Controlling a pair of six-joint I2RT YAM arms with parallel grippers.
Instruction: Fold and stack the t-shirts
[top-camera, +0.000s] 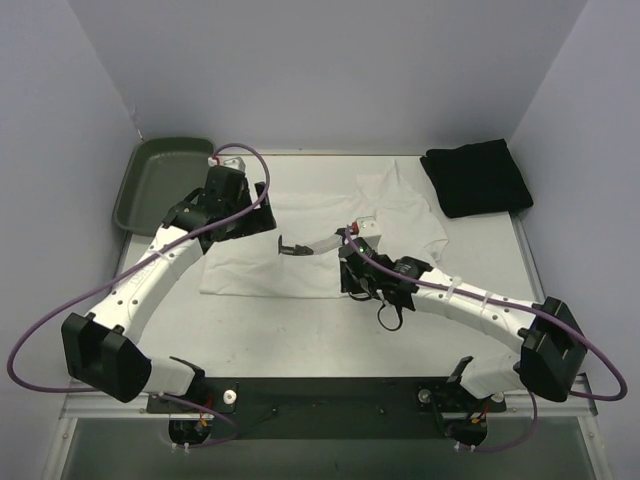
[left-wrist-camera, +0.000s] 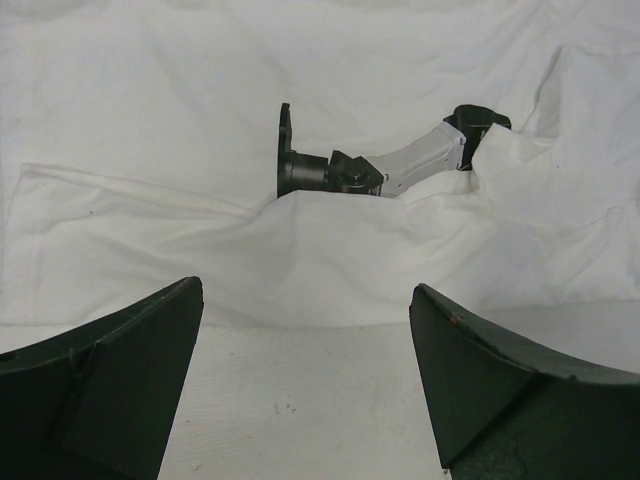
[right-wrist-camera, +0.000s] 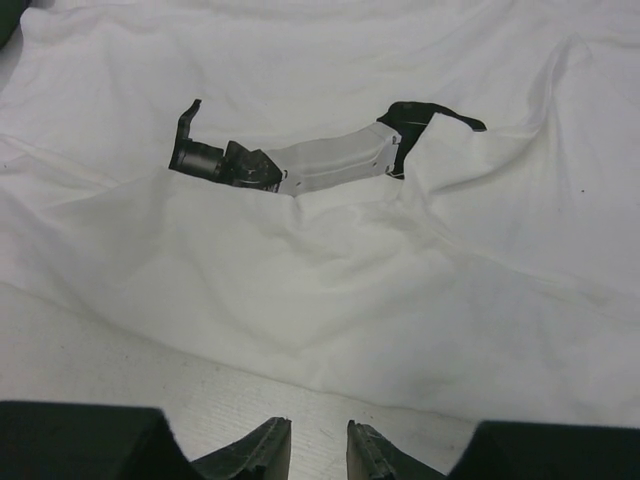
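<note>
The white t-shirt (top-camera: 260, 262) lies in the middle of the table (top-camera: 300, 350), its long side running left to right. The right gripper (right-wrist-camera: 318, 452) is at its near edge, open just a little, holding nothing. The left gripper (left-wrist-camera: 305, 380) is wide open and empty over the shirt's left end. The black t-shirt (top-camera: 478, 178) sits folded, far right.

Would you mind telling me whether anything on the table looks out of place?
No: the black-and-grey shape on the white t-shirt mid-table is a print, partly covered by a fold. It looks like hardware, but it's part of the shirt. The black t-shirt sits neatly folded at the far right.
</note>
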